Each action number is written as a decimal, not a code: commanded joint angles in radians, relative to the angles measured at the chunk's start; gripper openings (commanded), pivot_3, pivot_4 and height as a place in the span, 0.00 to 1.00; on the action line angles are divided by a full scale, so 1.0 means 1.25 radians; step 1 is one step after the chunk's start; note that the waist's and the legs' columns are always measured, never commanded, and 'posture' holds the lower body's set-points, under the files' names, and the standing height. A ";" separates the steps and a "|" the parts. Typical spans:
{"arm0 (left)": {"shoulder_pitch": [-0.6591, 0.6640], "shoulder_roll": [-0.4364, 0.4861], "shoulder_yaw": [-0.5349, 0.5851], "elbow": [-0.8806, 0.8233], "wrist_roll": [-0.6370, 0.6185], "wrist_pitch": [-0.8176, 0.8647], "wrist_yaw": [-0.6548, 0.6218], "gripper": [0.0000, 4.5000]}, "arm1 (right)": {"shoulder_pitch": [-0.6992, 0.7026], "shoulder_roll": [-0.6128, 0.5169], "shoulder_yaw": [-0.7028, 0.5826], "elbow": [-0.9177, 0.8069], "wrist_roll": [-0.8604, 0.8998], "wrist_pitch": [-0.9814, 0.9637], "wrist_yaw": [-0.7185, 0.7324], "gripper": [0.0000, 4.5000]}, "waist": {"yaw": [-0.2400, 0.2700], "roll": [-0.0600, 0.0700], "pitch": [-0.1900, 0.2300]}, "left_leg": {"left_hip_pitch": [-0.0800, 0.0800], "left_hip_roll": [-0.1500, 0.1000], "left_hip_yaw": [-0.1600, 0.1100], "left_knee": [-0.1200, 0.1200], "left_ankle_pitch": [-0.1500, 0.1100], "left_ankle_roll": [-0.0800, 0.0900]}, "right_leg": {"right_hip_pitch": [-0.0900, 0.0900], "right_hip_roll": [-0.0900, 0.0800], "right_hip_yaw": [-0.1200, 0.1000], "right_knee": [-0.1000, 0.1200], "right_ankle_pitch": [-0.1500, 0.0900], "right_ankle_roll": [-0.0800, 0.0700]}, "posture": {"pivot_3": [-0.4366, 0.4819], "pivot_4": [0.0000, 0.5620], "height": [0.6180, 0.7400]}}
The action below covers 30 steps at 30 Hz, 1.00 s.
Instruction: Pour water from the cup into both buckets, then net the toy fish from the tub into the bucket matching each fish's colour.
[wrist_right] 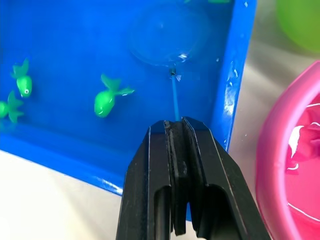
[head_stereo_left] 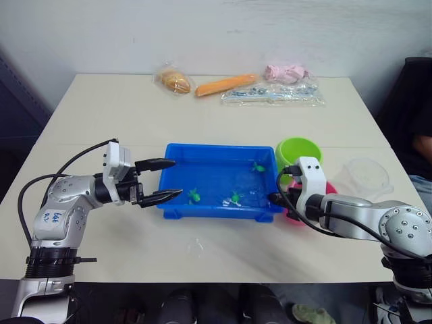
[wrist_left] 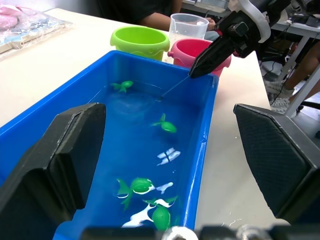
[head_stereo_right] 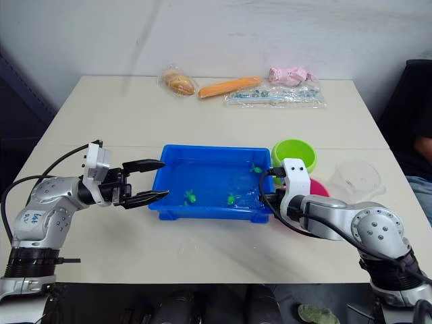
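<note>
The net (wrist_right: 167, 37) is hard to make out: its clear hoop lies sunk in the water at the 3 o'clock end of the tub (head_stereo_left: 177, 177), and only its thin handle reads plainly, running from the hoop back toward the rim. The right gripper (wrist_right: 176, 131) is clamped on that handle. The left gripper (head_stereo_left: 167, 180) hangs at the tub's 9 o'clock rim, fingers spread, holding nothing. Green fish (head_stereo_left: 194, 196) float along the tub's near side. The pink bucket (wrist_left: 199, 51) is half hidden behind the right arm; the green bucket (head_stereo_left: 298, 152) stands at its 12 o'clock.
</note>
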State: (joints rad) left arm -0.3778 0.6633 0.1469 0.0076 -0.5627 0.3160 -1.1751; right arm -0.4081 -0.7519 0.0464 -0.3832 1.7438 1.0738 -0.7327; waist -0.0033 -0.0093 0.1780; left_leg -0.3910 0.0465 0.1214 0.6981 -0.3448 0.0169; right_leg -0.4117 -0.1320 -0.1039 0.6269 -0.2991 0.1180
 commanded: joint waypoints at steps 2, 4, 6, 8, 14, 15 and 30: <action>0.005 0.002 0.018 -0.018 -0.012 -0.019 -0.008 0.98 | -0.028 -0.005 -0.002 -0.008 0.009 -0.036 -0.057 0.00 | 0.000 0.000 0.000 | 0.000 0.000 0.000 0.000 0.000 0.000 | 0.000 0.000 0.000 0.000 0.000 0.000 | 0.48 0.27 1.00; 0.006 0.000 0.017 -0.017 -0.012 -0.021 -0.009 0.98 | -0.035 -0.009 0.002 -0.012 0.004 -0.035 -0.060 0.00 | 0.000 0.000 0.000 | 0.000 0.000 0.000 0.000 0.000 0.000 | 0.000 0.000 0.000 0.000 0.000 0.000 | 0.48 0.27 1.00; 0.008 -0.003 0.015 -0.018 -0.012 -0.023 -0.009 0.98 | -0.040 -0.018 0.006 -0.020 -0.013 -0.027 -0.058 0.00 | 0.000 0.000 0.000 | 0.000 0.000 0.000 0.000 0.000 0.000 | 0.000 0.000 0.000 0.000 0.000 0.000 | 0.48 0.27 1.00; 0.011 -0.006 0.014 -0.021 -0.012 -0.025 -0.008 0.98 | -0.042 -0.027 0.009 -0.029 -0.034 -0.020 -0.058 0.00 | 0.000 0.000 0.000 | 0.000 0.000 0.000 0.000 0.000 0.000 | 0.000 0.000 0.000 0.000 0.000 0.000 | 0.48 0.27 1.00; 0.015 -0.013 0.010 -0.028 -0.012 -0.026 -0.005 0.98 | -0.041 -0.042 0.009 -0.049 -0.083 -0.017 -0.041 0.00 | 0.000 0.000 0.000 | 0.000 0.000 0.000 0.000 0.000 0.000 | 0.000 0.000 0.000 0.000 0.000 0.000 | 0.48 0.27 1.00; 0.016 -0.013 0.009 -0.030 -0.012 -0.025 -0.005 0.98 | -0.040 -0.046 0.008 -0.054 -0.090 -0.014 -0.037 0.00 | 0.001 0.000 0.000 | 0.000 0.000 0.000 0.000 0.000 0.000 | 0.000 0.000 0.000 0.000 0.000 0.000 | 0.48 0.27 1.00; -0.013 -0.028 -0.008 -0.030 -0.013 -0.010 0.004 0.98 | 0.011 -0.150 -0.033 -0.180 -0.201 0.016 0.204 0.00 | 0.003 0.000 0.000 | -0.001 0.000 -0.001 0.000 0.000 0.001 | 0.000 0.000 -0.001 -0.002 0.000 0.000 | 0.48 0.27 1.00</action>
State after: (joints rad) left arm -0.3700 0.6367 0.1402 -0.0061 -0.5629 0.3064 -1.1701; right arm -0.4209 -0.9049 0.0646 -0.5404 1.5397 1.1067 -0.6041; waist 0.0001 -0.0092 0.1781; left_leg -0.3924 0.0465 0.1206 0.6977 -0.3454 0.0178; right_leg -0.4118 -0.1326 -0.1047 0.6246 -0.2991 0.1181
